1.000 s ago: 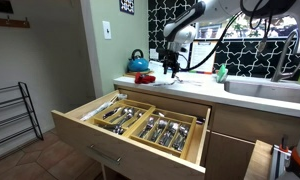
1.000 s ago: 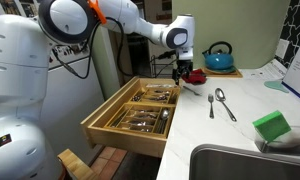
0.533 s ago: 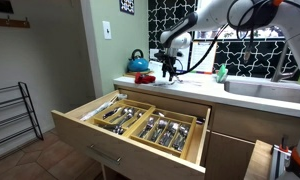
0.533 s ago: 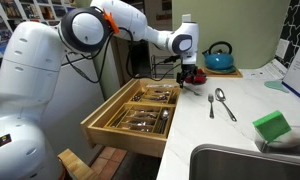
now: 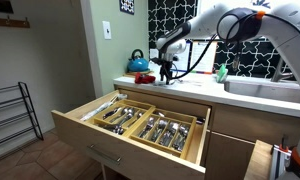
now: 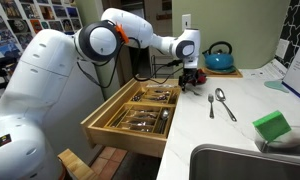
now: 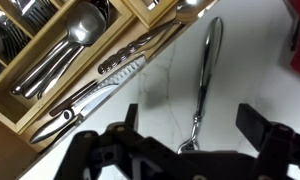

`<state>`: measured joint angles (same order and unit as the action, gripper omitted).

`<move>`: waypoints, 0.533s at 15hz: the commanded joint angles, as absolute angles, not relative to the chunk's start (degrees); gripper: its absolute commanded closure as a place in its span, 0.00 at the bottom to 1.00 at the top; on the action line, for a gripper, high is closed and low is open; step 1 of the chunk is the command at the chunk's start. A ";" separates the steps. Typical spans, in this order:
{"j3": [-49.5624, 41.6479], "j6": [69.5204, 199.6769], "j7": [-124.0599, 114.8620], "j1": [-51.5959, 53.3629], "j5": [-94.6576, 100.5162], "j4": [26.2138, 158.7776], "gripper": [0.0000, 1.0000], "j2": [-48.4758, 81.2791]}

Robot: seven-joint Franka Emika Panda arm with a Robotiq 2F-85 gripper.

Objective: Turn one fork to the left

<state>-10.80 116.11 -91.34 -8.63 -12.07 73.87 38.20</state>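
A silver fork (image 7: 202,82) lies on the white counter beside the open drawer, its handle pointing away from me. My gripper (image 7: 190,128) hangs over its near end, jaws open and empty, one finger (image 7: 123,122) on each side of the fork. In both exterior views the gripper (image 6: 190,80) (image 5: 167,70) sits low over the counter's end near the drawer. Two more utensils (image 6: 212,103) (image 6: 226,104) lie on the counter further along.
The open wooden drawer (image 6: 108,120) (image 5: 90,125) holds a divided tray of cutlery (image 7: 65,55). A blue kettle (image 6: 220,56) and a red cloth (image 6: 197,76) stand just behind the gripper. A green sponge (image 6: 272,126) lies by the sink (image 6: 240,160).
The gripper has shifted slightly along the counter toward the red cloth and come lower over the fork. It stays open. Nothing on the counter has moved.
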 commanded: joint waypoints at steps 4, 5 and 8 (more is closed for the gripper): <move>-10.22 110.45 -93.64 -9.87 -12.04 65.06 0.41 43.41; -10.24 109.84 -93.65 -9.99 -11.93 64.13 0.49 43.92; -10.19 108.48 -93.52 -10.35 -11.78 61.78 0.69 45.39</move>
